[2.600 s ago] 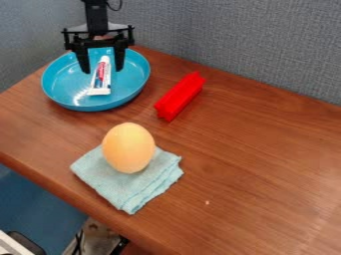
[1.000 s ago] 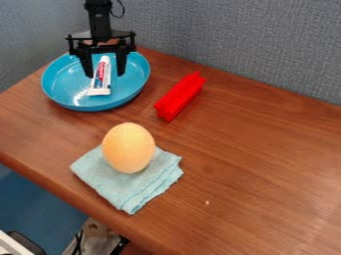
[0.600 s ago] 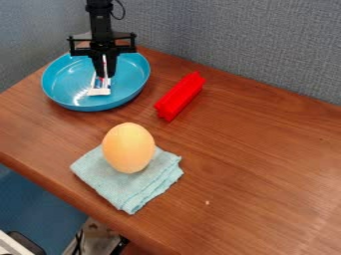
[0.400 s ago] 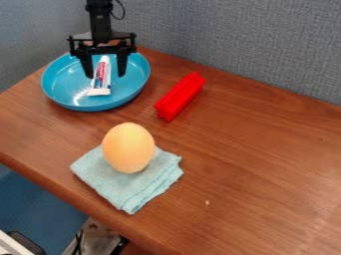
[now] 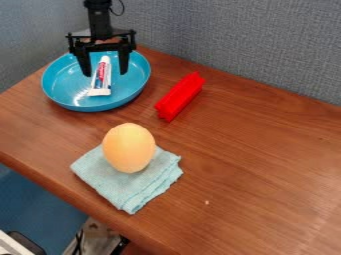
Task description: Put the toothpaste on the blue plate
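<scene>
Camera view, single entry.

Item: the toothpaste (image 5: 102,73). Location: upper left of the frame, lying inside the blue plate (image 5: 64,92), its flat crimped end toward the near rim and the tube running up toward the far rim. It rests on the plate's floor and looks released.

Item: the gripper (image 5: 103,61). Location: directly over the plate, pointing straight down. Its two dark fingers (image 5: 78,56) stand apart, one on each side of the tube's upper end, with a clear gap between them and nothing clamped. Whether a fingertip brushes the tube's edge cannot be told at this size.

Item: the blue plate, near the back left corner of the wooden table (image 5: 253,149), close to the grey wall.

Other items: a red block (image 5: 178,96) just right of the plate; an orange egg (image 5: 128,146) sitting on a light-blue cloth (image 5: 128,177) at lower centre. All are well apart from the gripper.

Judgement on the step in hand: the placing appears complete, and what remains is the retreat. It is done well by keeping the fingers wide and lifting straight up, so neither finger drags the tube toward the rim or tips it out. Sideways travel should wait until the fingertips are above the rim.
</scene>
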`<state>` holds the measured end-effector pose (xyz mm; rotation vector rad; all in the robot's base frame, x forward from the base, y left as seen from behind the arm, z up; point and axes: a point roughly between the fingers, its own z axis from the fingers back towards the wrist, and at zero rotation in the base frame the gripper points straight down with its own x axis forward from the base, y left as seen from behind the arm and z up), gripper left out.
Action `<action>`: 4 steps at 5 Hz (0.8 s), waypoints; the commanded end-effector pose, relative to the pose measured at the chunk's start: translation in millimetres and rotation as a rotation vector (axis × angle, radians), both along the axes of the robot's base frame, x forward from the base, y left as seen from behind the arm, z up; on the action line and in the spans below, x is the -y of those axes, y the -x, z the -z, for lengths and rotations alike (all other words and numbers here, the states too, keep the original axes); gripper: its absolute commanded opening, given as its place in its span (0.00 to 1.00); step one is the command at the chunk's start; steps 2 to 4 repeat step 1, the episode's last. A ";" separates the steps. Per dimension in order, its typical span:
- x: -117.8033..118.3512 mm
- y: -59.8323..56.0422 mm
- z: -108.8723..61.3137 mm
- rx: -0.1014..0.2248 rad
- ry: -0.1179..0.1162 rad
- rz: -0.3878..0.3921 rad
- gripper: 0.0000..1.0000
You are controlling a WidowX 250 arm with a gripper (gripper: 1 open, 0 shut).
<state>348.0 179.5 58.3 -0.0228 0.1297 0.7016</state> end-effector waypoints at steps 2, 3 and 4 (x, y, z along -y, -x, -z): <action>-10.4 -3.6 -41.0 0.094 -0.012 0.010 1.00; -10.4 -3.6 -41.0 0.094 -0.012 0.010 1.00; -10.4 -3.6 -41.0 0.094 -0.012 0.010 1.00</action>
